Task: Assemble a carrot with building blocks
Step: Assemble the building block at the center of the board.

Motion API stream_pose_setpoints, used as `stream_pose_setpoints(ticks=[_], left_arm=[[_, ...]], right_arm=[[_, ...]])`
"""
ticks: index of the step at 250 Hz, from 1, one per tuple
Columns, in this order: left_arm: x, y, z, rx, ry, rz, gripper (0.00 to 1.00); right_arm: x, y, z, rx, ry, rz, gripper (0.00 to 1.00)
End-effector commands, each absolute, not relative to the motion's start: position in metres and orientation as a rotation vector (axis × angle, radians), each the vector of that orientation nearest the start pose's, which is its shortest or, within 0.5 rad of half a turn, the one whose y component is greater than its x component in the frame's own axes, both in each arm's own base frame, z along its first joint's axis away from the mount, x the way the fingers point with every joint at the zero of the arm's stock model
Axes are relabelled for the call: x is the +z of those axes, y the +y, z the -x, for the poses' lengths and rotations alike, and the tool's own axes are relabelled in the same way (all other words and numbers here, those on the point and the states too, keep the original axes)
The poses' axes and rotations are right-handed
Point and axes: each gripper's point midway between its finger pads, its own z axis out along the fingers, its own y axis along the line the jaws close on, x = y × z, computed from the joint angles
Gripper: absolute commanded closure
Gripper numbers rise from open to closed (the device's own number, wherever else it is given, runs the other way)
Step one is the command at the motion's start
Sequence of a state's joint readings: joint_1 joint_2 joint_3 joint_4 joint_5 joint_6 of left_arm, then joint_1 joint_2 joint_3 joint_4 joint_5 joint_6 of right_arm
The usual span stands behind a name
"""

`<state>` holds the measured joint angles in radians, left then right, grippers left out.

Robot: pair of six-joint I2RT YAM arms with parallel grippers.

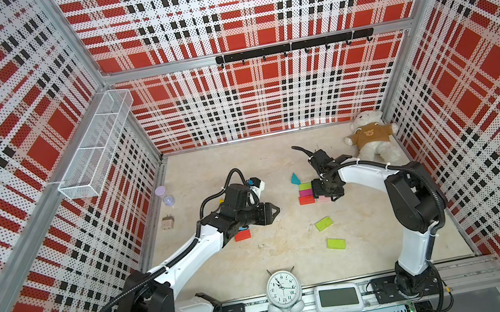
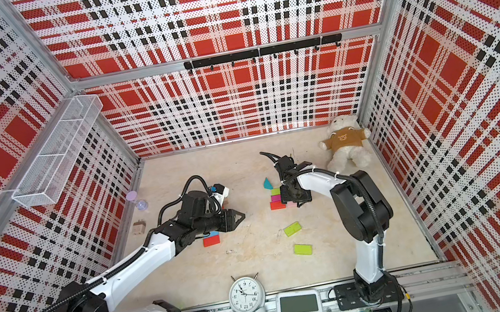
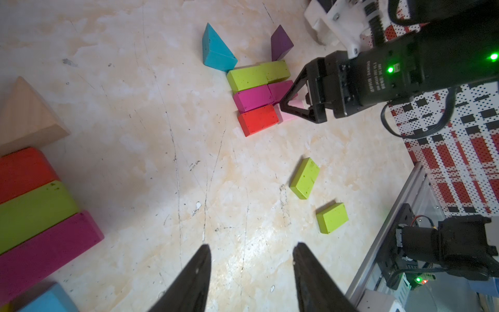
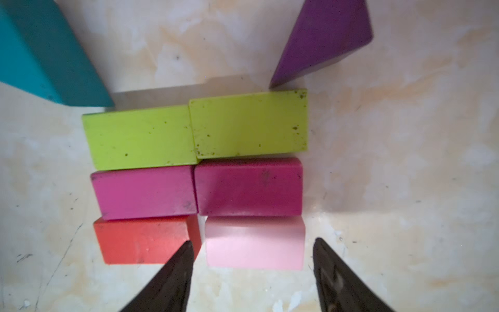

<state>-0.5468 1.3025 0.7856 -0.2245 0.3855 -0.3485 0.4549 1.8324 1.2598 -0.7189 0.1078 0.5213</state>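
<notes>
Pink block flat; long axis across right tool.

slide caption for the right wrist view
Open right gripper flanks the pink block of a six-block grid; teal wedge and purple wedge sit at its lime end.

Block rows, wedges just behind

place: lab test cell | signs: plaid perforated walls, aluminium frame
</notes>
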Motion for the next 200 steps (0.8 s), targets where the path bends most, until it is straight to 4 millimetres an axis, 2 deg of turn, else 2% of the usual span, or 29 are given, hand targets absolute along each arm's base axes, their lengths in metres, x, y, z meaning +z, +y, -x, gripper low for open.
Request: stream_pose_setpoints(ticks=[1, 29, 65, 90, 143, 200], left_arm=[[0.144, -0.25, -0.278, -0.893, 2.353, -0.452, 0.48], [0.14, -0.255, -0.278, -0.888, 2.361, -0.459, 0.5], [0.134, -0.266, -0.281, -0.908, 2.368, -0.45, 0.57], [0.125, -0.276, -0.286, -0.899, 2.388, -0.449, 0.62], [0.102, -0.293, -0.308, -0.849, 2.455, -0.395, 0.75], [0.076, -0.319, -0.326, -0.824, 2.529, -0.387, 0.8]], right_arm=[[0.073, 0.15, -0.357, 0.049, 2.795, -0.138, 0.32], [0.074, 0.139, -0.345, 0.039, 2.801, -0.154, 0.38], [0.063, 0.122, -0.333, 0.052, 2.813, -0.211, 0.5], [0.055, 0.113, -0.331, 0.08, 2.814, -0.259, 0.52], [0.043, 0.103, -0.342, 0.103, 2.813, -0.29, 0.54], [0.039, 0.104, -0.356, 0.117, 2.8, -0.274, 0.54]])
